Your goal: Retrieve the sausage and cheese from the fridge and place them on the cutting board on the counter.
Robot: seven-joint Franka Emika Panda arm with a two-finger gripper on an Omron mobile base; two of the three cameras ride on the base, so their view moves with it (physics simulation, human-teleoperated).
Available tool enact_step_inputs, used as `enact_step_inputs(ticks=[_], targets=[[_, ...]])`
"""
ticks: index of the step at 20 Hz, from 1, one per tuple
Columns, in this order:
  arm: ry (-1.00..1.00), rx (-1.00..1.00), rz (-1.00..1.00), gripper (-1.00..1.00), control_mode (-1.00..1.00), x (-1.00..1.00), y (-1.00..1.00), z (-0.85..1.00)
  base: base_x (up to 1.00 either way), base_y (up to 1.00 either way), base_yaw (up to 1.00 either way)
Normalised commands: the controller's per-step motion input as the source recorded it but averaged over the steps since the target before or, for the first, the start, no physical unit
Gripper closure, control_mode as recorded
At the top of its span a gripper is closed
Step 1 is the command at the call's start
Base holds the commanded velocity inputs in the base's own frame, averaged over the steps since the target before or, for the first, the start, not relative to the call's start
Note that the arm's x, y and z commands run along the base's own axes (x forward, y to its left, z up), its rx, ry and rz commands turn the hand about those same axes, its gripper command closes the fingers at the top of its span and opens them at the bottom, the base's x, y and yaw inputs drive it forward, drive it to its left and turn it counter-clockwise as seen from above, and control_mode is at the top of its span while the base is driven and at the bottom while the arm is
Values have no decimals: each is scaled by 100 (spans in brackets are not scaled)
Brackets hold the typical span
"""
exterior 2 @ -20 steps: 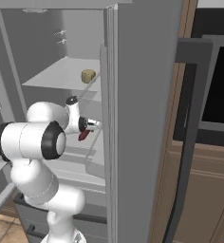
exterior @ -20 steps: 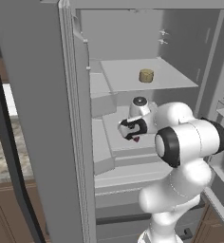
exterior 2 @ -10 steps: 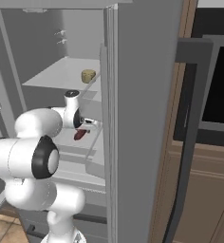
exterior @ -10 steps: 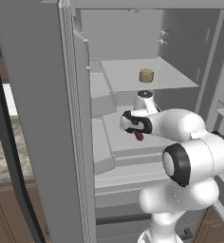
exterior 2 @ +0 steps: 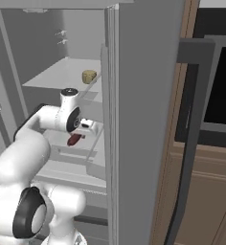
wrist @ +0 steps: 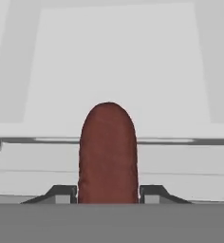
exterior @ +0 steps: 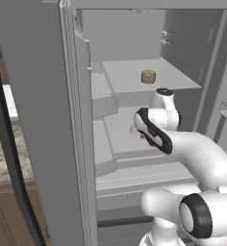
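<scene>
Swung round and drawn back toward the fridge (exterior: 48, 120) opening since a second ago, elbow now low and forward, with the sausage (wrist: 107, 154) carried along. Hand (wrist: 107, 193) pinched on the sausage: a dark fingertip (wrist: 61, 193) tight against each flank, rounded end sticking straight out ahead. Seen from the right, dangling dark red just below the hand (exterior 2: 88, 127), above the lower shelf (exterior 2: 62, 143). Probably light and fairly firm, with a smooth round skin apt to roll or slide out lengthwise. Gripped near one end, so liable to pivot; a mid-length hold would sit safer. Cheese (exterior: 148, 76) up and beyond the hand on the upper shelf (exterior: 130, 72), well apart; squat puck, best taken across its flat sides.
</scene>
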Motion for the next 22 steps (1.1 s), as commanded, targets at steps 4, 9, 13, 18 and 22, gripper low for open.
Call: enact_step_inputs(ticks=[4,9,13,18,22], targets=[[0,7,0,100,-100,-100,-4,71,0,0,0],[0,6,0,100,-100,-88,-9,95,0,0,0],[0,3,0,100,-100,-59,-16,100,0,0,0],[0,0,0,100,-100,-69,-8,100,0,0,0],[0,0,0,100,-100,-69,-1,98,0,0,0]])
